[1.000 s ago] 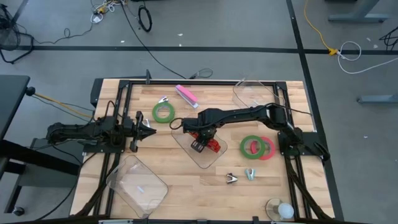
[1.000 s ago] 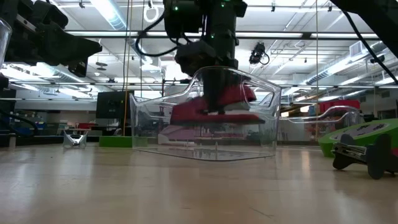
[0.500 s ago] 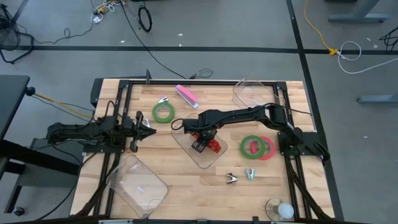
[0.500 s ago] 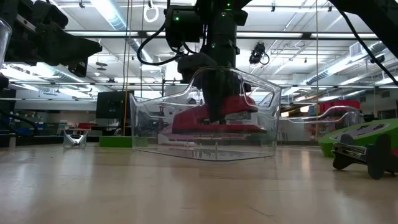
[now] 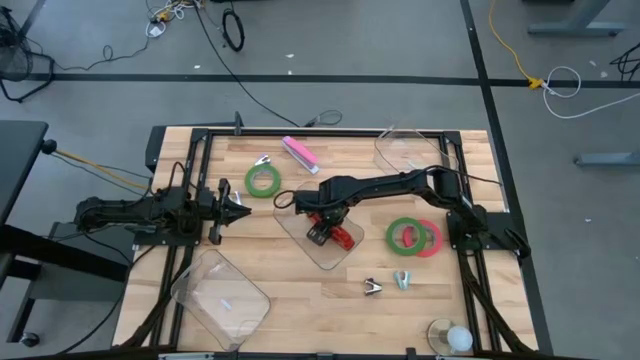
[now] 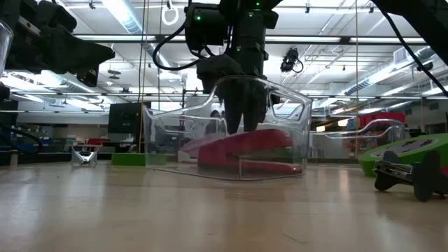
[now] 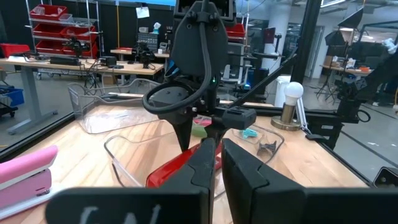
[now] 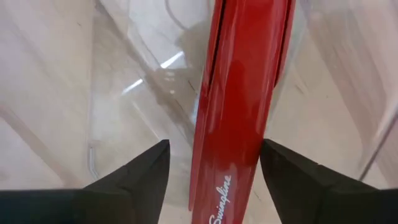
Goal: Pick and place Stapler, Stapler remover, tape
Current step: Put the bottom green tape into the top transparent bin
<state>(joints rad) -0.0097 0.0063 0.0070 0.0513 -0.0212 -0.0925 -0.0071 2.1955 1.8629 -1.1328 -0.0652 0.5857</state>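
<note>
A red stapler [image 5: 340, 236] lies on the floor of a clear container [image 5: 318, 252] at the table's middle. My right gripper [image 8: 214, 146] points down into the container, open. Its fingers stand on either side of the stapler's top [image 8: 242, 93], just above it [image 6: 245, 127]. My left gripper [image 5: 238, 207] waits at the left, level and shut. A green tape ring [image 5: 263, 180] lies at the far left. Another green ring [image 5: 404, 235] rests on a red-pink one [image 5: 432, 238] at the right. Two staple removers [image 5: 372, 287] [image 5: 402, 279] lie near the front.
A pink stapler [image 5: 300, 153] and a small metal clip [image 5: 263, 160] lie near the far edge. Two more clear containers stand at the front left [image 5: 222, 296] and far right [image 5: 405, 152]. A small lamp with a white bulb [image 5: 455, 338] stands at the front right corner.
My right gripper has opened and let go of the red stapler. The stapler, held up inside the clear container before, has dropped and now lies on the container's floor. The gripper has come down a little above it.
</note>
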